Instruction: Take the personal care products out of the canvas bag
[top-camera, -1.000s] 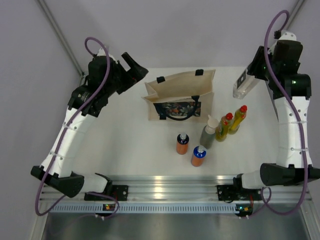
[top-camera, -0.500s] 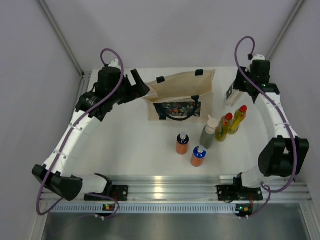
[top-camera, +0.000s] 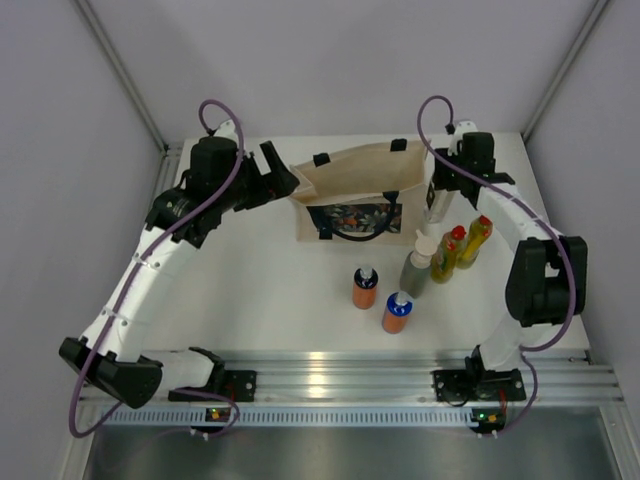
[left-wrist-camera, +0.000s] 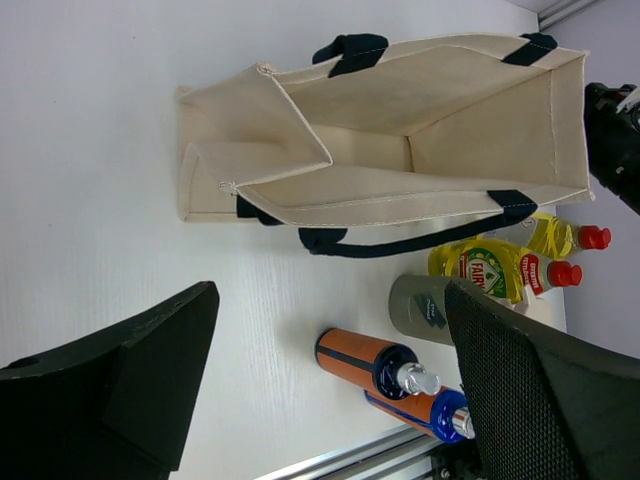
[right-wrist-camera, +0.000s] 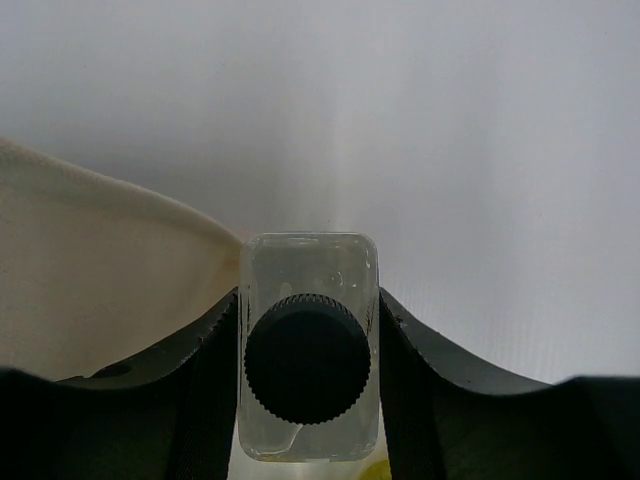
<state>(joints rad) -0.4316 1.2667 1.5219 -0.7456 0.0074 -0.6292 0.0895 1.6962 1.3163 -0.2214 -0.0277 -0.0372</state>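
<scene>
The canvas bag (top-camera: 352, 180) stands open at the back middle of the table; the left wrist view shows its inside (left-wrist-camera: 420, 150), with no bottle visible. My right gripper (top-camera: 438, 198) is shut on the pale bottle with the dark cap (right-wrist-camera: 308, 358), held just right of the bag's right end. Two orange bottles (top-camera: 365, 288) (top-camera: 397, 312), the grey-green bottle (top-camera: 416, 265) and two yellow bottles (top-camera: 447, 253) (top-camera: 475, 240) stand in front of the bag. My left gripper (top-camera: 282, 172) is open and empty at the bag's left end.
The table's white top (top-camera: 260, 280) is bounded by grey walls at the back and sides and a metal rail (top-camera: 340, 375) at the near edge. The standing bottles cluster right of centre.
My right arm has swung left from the back right corner, carrying the pale bottle to the bag's right end. My left gripper has shifted slightly toward the bag's left end.
</scene>
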